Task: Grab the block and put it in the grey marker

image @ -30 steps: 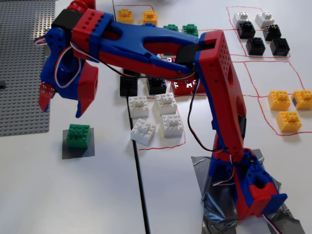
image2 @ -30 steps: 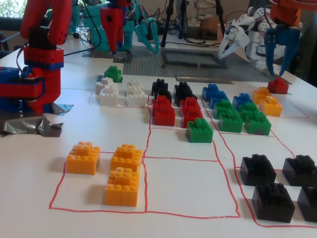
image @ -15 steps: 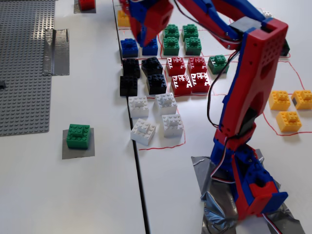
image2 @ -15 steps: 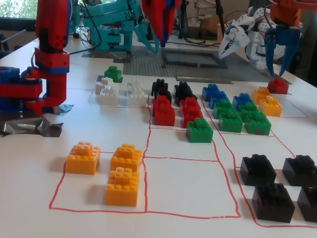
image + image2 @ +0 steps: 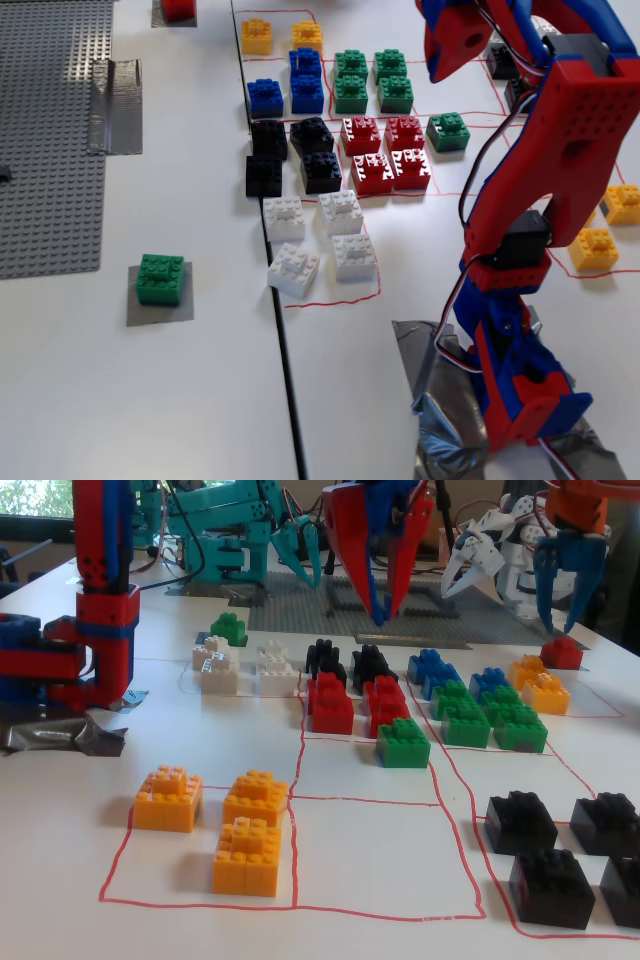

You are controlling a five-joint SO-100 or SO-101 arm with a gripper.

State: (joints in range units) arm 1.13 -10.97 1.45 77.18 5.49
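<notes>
A green block (image 5: 160,279) sits on a flat grey marker (image 5: 135,315) at the lower left of a fixed view; it also shows far back in the other fixed view (image 5: 229,628). Another green block (image 5: 447,131) stands alone right of the red bricks (image 5: 403,742). Several more green blocks (image 5: 372,80) stand grouped (image 5: 485,715). My red and blue gripper (image 5: 437,72) hangs high above the red bricks. Its jaws converge at the tips and hold nothing.
Rows of yellow, blue, black, red and white bricks fill red-outlined squares (image 5: 320,160). A big grey studded baseplate (image 5: 50,130) with a shiny tape strip (image 5: 115,105) lies left. A red brick (image 5: 178,9) sits on a second grey square. Other arms stand behind (image 5: 220,530).
</notes>
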